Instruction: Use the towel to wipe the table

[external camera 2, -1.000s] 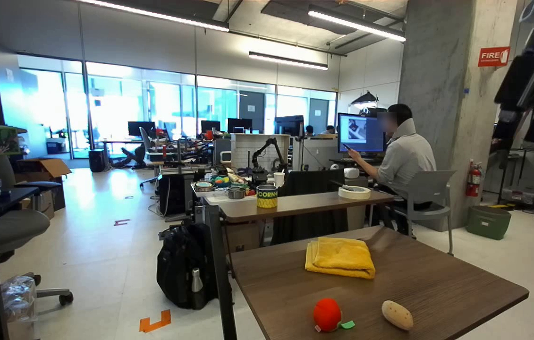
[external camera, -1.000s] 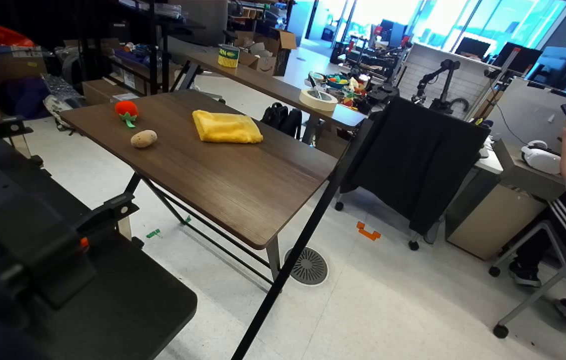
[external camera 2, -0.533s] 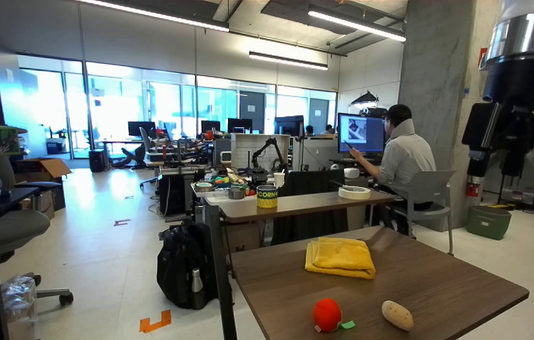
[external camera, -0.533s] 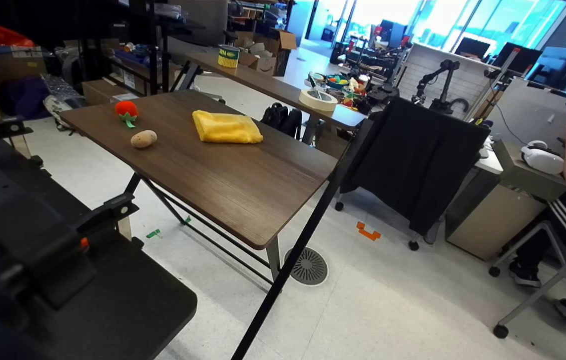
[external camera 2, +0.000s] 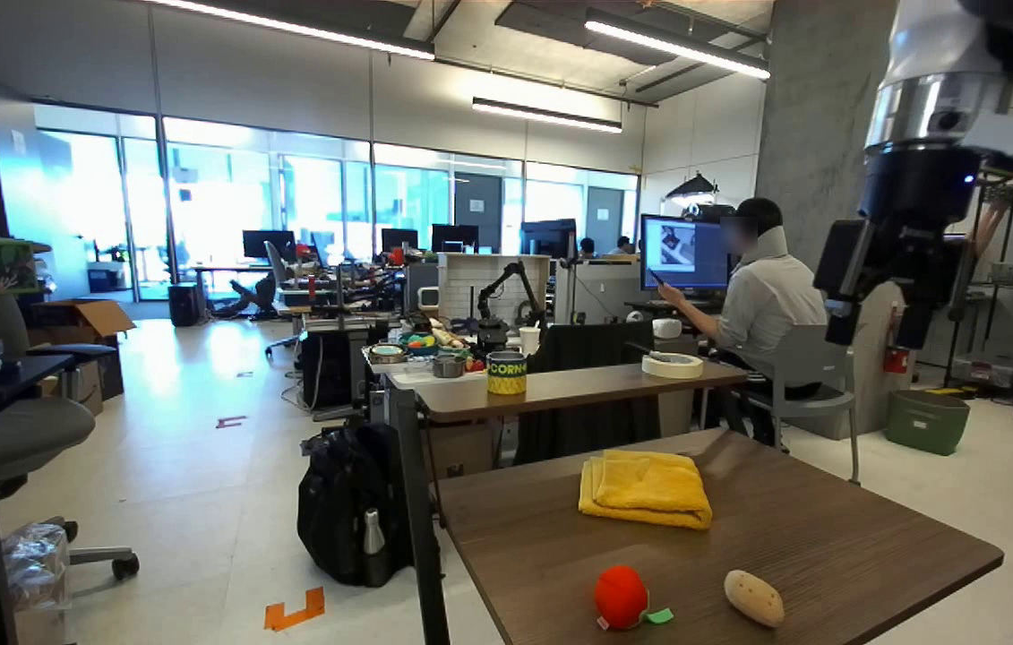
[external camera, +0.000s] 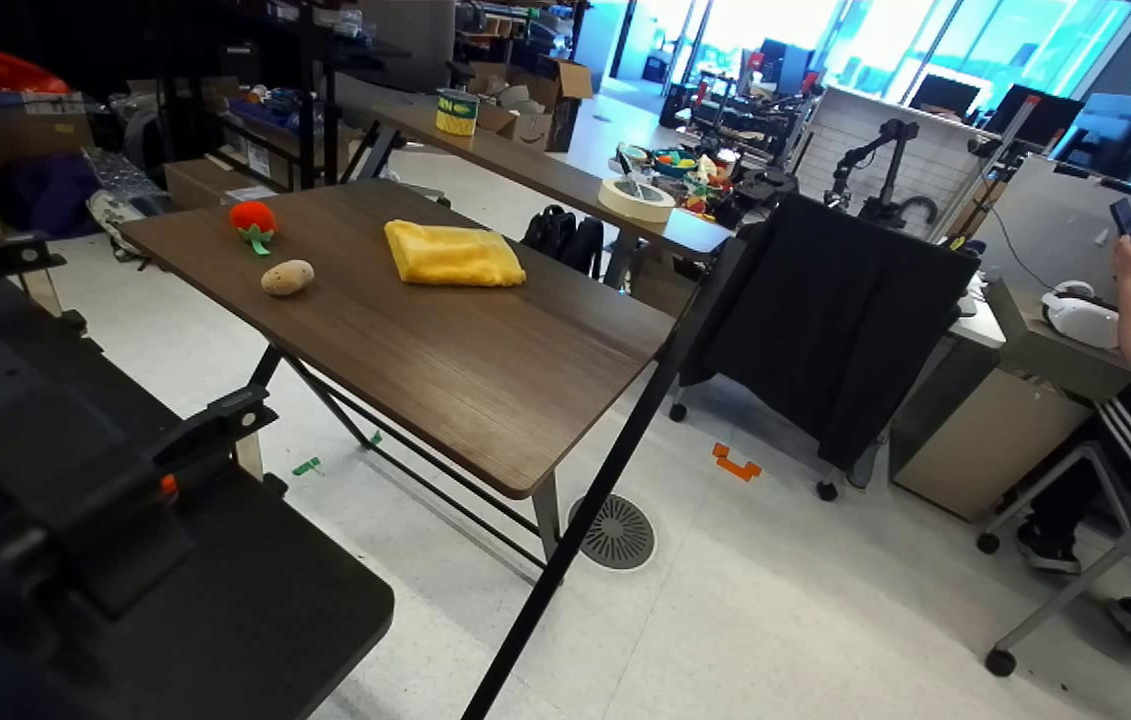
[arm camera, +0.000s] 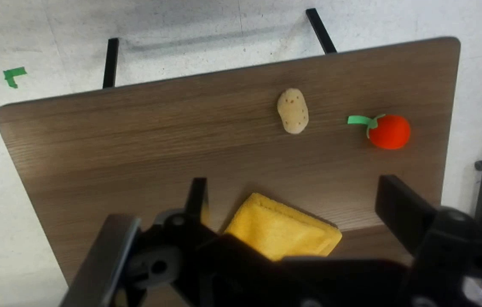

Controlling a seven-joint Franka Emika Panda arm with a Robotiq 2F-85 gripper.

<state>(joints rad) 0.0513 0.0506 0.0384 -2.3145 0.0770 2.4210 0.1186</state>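
The black two-fingered claw (external camera 2: pixel 879 330) had swung farther into an exterior view, while the mustard-yellow folded cloth towel (arm camera: pixel 281 228) had not moved; the reach seemed under way, the wiping unbegun. The white-and-silver arm (external camera 2: pixel 936 54) reached down with the claw pointing nearly straight down, more so than a second before. The claw's fingers (arm camera: pixel 402 213) stood wide apart, holding nothing, well above the rectangular brown wood-grain table (arm camera: pixel 138 162). In the wrist view the towel lay below the claw, showing between its fingers; the tan potato-shaped toy (arm camera: pixel 293 111) and red tomato-shaped toy (arm camera: pixel 390 132) lay out past the fingertips.
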